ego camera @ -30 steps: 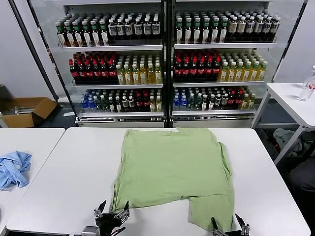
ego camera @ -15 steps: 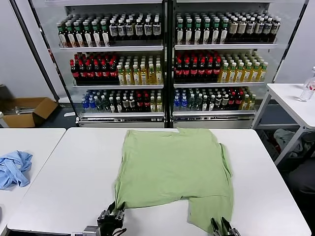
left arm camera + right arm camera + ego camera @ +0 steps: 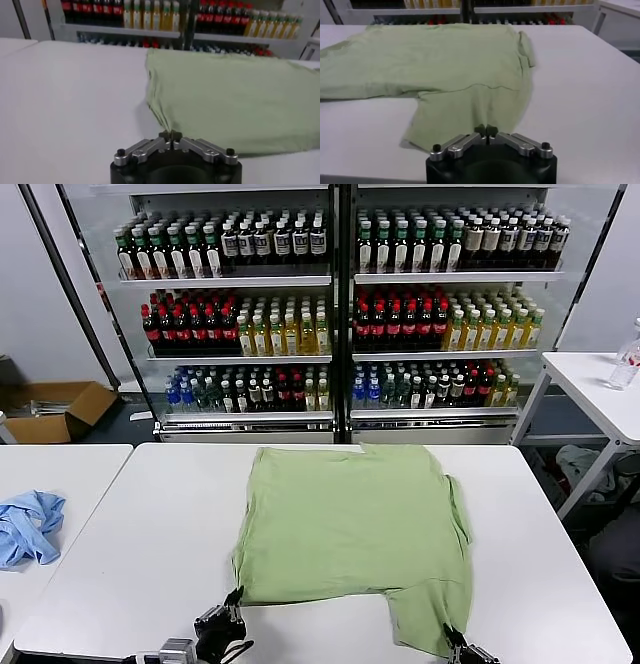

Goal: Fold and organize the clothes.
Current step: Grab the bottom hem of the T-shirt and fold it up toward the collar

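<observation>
Shirt: flat on the tabletop.
Left gripper: fingers pinching the shirt's near left corner.
Right gripper: fingers pinching the shirt's near right sleeve.

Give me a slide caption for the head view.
Both hands, left and right, pinch the near edge of a green shirt spread on a white table.

The shirt lies on the middle table, shelves behind, a cloth apparently on the left table.
</observation>
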Controlling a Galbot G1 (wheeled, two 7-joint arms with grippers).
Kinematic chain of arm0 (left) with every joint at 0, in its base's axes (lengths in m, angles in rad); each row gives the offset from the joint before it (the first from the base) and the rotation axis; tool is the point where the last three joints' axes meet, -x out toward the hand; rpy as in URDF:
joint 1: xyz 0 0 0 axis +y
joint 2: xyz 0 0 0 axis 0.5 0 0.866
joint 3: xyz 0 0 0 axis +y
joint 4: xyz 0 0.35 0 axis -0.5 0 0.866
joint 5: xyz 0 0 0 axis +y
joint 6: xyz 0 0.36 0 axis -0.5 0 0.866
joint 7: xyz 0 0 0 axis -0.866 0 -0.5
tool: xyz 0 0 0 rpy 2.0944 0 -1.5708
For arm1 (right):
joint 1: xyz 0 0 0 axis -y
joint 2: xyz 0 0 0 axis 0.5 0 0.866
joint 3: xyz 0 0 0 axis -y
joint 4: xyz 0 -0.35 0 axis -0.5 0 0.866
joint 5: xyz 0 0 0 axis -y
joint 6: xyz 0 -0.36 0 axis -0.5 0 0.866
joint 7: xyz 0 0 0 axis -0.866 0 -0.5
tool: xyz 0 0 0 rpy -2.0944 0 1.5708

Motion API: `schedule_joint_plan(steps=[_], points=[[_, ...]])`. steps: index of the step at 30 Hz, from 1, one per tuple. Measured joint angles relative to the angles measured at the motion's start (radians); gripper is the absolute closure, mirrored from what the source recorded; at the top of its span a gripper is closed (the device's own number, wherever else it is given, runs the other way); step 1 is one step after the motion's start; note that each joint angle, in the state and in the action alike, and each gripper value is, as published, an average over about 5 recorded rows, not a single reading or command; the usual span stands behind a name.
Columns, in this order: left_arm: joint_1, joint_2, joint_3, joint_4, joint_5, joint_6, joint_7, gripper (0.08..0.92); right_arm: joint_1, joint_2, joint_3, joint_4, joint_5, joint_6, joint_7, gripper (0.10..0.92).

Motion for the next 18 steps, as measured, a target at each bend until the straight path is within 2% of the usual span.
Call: schedule_joint_plan(steps=[9, 18], points=[[-0.043, 0.03, -0.017, -0.011, -0.077, -0.042, 0.011, 0.916, 0.128, -0.057, 0.041, -0.002, 0.055, 0.01, 0.009, 0.912], [-0.127, 0.037, 0.005, 0.046, -0.12, -0.056, 0.012, 0.916, 0.336, -0.121, -0.007, -0.105, 0.062, 0.01, 0.007, 0.912]])
